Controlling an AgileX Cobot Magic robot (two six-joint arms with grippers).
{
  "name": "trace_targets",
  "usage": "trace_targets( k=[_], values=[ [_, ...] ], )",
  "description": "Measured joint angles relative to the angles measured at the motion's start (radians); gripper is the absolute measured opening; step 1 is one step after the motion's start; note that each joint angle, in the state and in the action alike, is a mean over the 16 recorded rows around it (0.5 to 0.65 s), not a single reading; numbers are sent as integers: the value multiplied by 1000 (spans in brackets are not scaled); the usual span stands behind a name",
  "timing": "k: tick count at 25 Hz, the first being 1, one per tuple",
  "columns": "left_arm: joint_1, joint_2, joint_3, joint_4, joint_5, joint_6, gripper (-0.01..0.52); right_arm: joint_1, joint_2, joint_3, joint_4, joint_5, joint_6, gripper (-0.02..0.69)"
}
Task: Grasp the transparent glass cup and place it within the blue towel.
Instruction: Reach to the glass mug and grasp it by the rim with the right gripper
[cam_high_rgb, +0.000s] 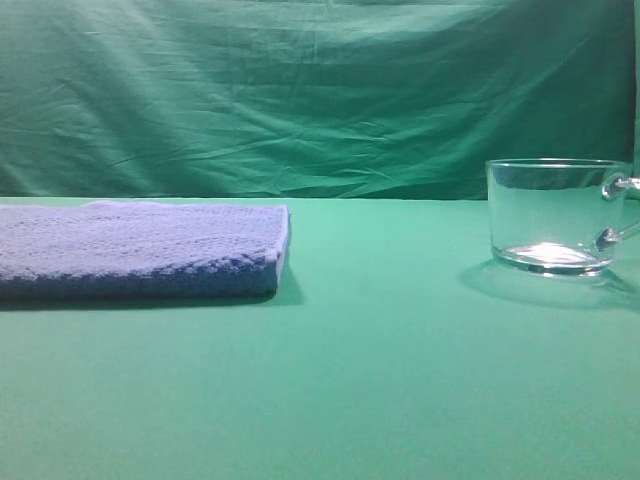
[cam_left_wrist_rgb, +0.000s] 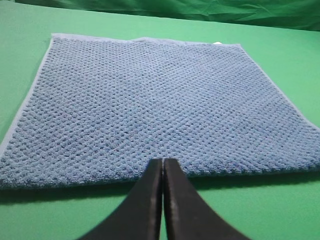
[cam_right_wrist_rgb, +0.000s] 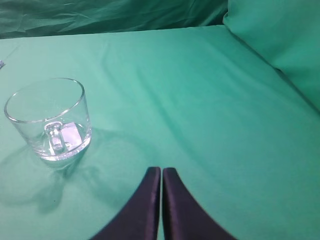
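Transparent glass cup (cam_right_wrist_rgb: 48, 120), short and wide with a small looped handle, stands upright and empty on the green cloth-covered surface (cam_high_rgb: 400, 380), off to the right and well apart from the folded blue waffle-weave towel (cam_high_rgb: 140, 250) lying flat on the left. The right gripper (cam_right_wrist_rgb: 161, 172), its dark jaws pressed together and holding nothing, sits near the cup, which lies ahead and to its left, handle facing it. The left gripper (cam_left_wrist_rgb: 163, 164), likewise closed and empty, hovers just at the towel's near edge.

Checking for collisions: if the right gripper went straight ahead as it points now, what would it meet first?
Probably nothing: the right gripper, shut, points across bare green cloth; the glass cup stands off to its left.
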Motion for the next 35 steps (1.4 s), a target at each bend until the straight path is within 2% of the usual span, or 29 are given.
trace_targets(
  k=[6,11,22,30,33,35],
  values=[
    [0,0,0,0,0,0,0,22,59,-58,2,-84,-16,0],
    [0,0,0,0,0,0,0,53,195,-152,3,-75,-32,0],
    [0,0,0,0,0,0,0,107,659,-439,33,154,-68,0],
    [0,0,0,0,0,0,0,160,975,-644,76,349,-158,5],
    [0,0,0,0,0,0,0,195,1081,-710,88,413,-196,39],
    [0,0,0,0,0,0,0,220,1146,-746,95,447,-221,88]
  ],
)
